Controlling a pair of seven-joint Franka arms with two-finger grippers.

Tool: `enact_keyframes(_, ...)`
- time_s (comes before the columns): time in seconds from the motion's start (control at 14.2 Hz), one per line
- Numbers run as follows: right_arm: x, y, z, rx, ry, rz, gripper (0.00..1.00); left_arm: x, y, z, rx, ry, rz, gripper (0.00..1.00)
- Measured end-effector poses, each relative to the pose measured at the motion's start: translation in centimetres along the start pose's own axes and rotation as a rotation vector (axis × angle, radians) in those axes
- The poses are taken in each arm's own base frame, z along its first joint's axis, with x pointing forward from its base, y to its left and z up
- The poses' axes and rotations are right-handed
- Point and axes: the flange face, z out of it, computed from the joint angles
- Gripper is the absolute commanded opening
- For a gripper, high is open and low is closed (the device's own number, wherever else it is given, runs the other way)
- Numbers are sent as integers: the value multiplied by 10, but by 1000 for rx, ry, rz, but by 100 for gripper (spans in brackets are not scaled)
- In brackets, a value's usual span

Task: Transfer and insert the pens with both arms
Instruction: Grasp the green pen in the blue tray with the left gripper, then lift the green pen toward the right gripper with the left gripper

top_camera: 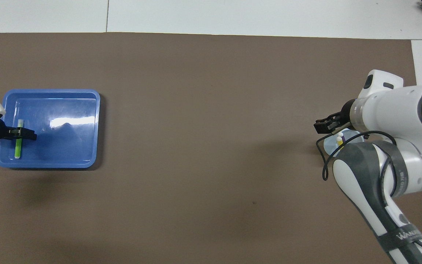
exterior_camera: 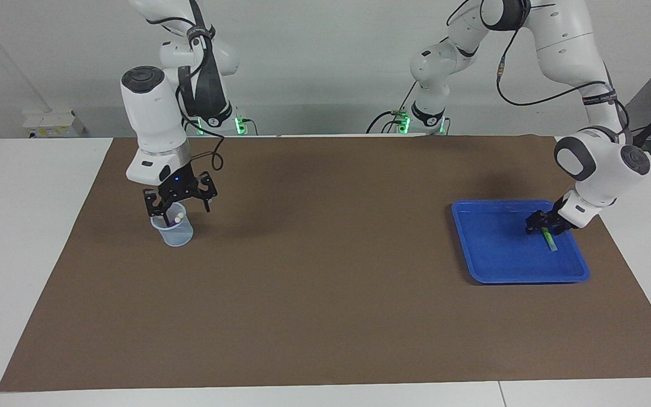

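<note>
At the left arm's end of the table, a blue tray (exterior_camera: pixel 489 249) sits on the brown mat (exterior_camera: pixel 325 282). The green pen (exterior_camera: pixel 550 242) lies flat in it, close to the tray wall on the table-edge side. The left gripper (exterior_camera: pixel 541 225) is down low, right at the pen's middle, and set across the barrel. That crosswise pose suits a pinch from both sides of a thin, round thing that would otherwise roll away. I cannot tell whether it has closed on the pen or merely brackets it. The pen looks to be resting on the tray floor, not lifted.

Toward the right arm's end, a small clear cup (exterior_camera: pixel 176 234) stands upright on the mat. Two pens stand in it, leaning on the rim with their pale caps up: the yellow pen (top_camera: pixel 339 143) and the purple pen (exterior_camera: pixel 172 224). The cup's narrow mouth is what keeps them upright. The right gripper (exterior_camera: pixel 178 206) hangs well above the cup and off to its side, pointing straight down, spread wide and empty. That looks like the pose of a hand that has dropped a pen in.

I judge two of the three pens to be done, and the green one to be the last. It is well apart from the cup, at opposite ends of the table, so a hand-over near the middle seems the likely reason both arms are needed.
</note>
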Motion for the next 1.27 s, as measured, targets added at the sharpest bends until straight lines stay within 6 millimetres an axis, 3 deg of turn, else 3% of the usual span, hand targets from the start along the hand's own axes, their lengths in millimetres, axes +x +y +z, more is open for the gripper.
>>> enact_keyframes(0.14, 0, 0, 0, 4, -4, 2, 100, 1, -2, 0, 4, 4, 0, 40)
enact_keyframes(0.21, -1, -1, 1, 7, -12, 2, 100, 2, -4, -2, 8, 9, -3, 25)
enact_keyframes(0.28, -2, -1, 1, 8, -15, 2, 100, 3, -5, -5, 10, 14, -3, 4)
enact_keyframes(0.35, -2, -1, 1, 10, -21, 1, 100, 3, -6, -7, 14, 17, -3, 0)
enact_keyframes(0.91, -4, -2, -7, 6, -20, 2, 100, 6, -6, -9, 20, 25, -6, 0)
enact_keyframes(1.12, -4, -2, -7, 5, -18, 2, 100, 19, 18, -20, 4, -2, -63, 0)
enact_keyframes(1.27, -4, -2, -8, 5, -18, 2, 100, 36, 41, -48, -22, -27, -155, 0)
